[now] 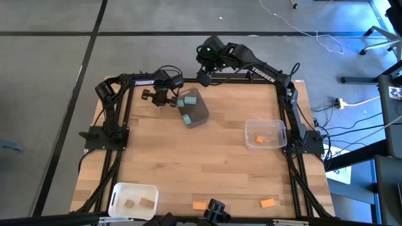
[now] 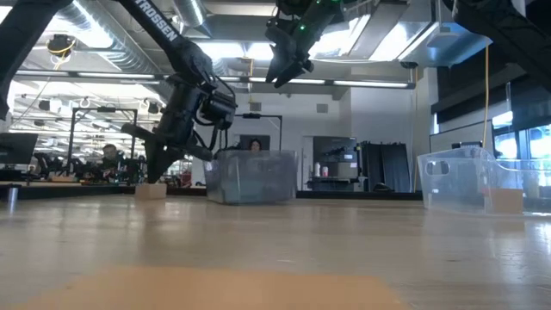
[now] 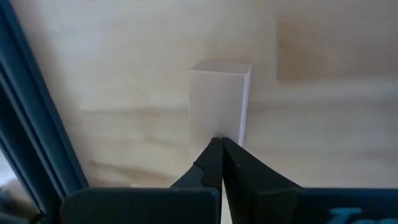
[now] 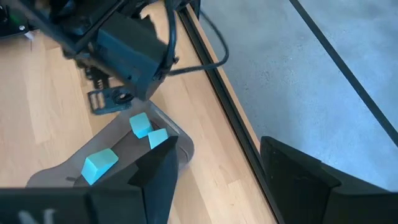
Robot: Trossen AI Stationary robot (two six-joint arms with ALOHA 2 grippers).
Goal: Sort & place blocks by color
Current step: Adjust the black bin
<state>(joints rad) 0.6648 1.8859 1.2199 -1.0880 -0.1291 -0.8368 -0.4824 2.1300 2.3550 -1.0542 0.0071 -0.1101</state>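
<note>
Facing pale rectangular wood block [image 3: 219, 102]

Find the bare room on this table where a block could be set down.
Free: the wide middle between the grey bin, clear bin and white bin. Crowded: the far edge, where the left tool hangs beside the grey bin.

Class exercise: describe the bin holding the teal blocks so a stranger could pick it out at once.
Look along the table's far edge, just by the left gripper. The dark grey bin sits there with teal blocks inside. The other bins are white and clear, nearer the table's other edges.
</note>
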